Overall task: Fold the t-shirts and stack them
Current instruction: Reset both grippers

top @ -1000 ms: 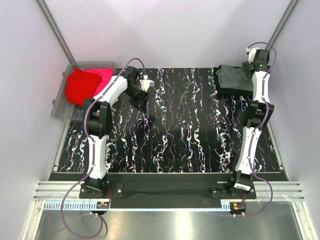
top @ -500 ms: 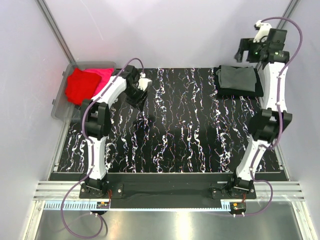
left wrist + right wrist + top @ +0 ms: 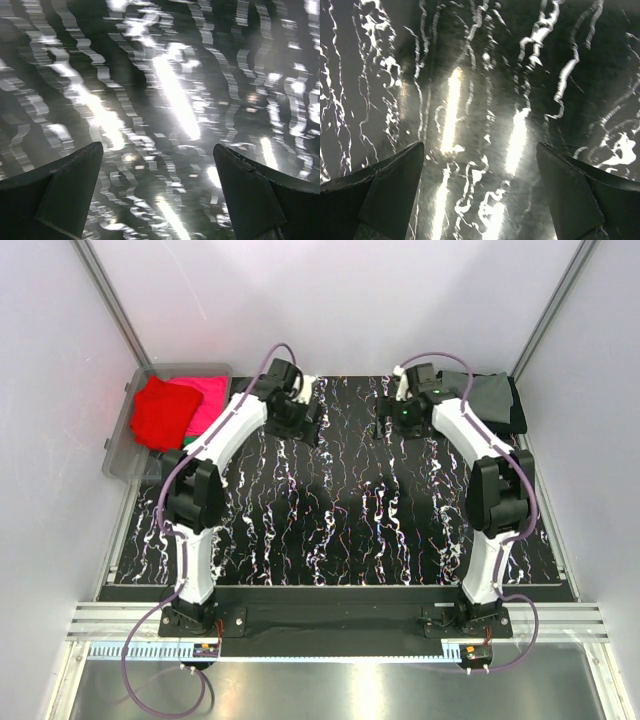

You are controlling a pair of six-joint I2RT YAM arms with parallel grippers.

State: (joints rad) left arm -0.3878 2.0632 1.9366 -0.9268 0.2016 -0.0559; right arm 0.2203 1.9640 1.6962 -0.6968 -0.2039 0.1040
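Near part of the bench [image 3: 330,540] shows only marbled surface. Further back, mid-bench, left jaws and right jaws both stand apart, nothing between them, hovering over bare bench and fairly near each other. Far left, red t-shirt [image 3: 160,412] and pink t-shirt [image 3: 208,398] sit heaped in a clear bin [image 3: 118,455]. Far right, dark grey t-shirt [image 3: 492,392] lies folded on black t-shirt [image 3: 515,416]. Likely risks:
- A reach into the bin catches its rim or pinches both shirts at once.
- The close arms collide.
- The right arm's sweep drags the stack askew.
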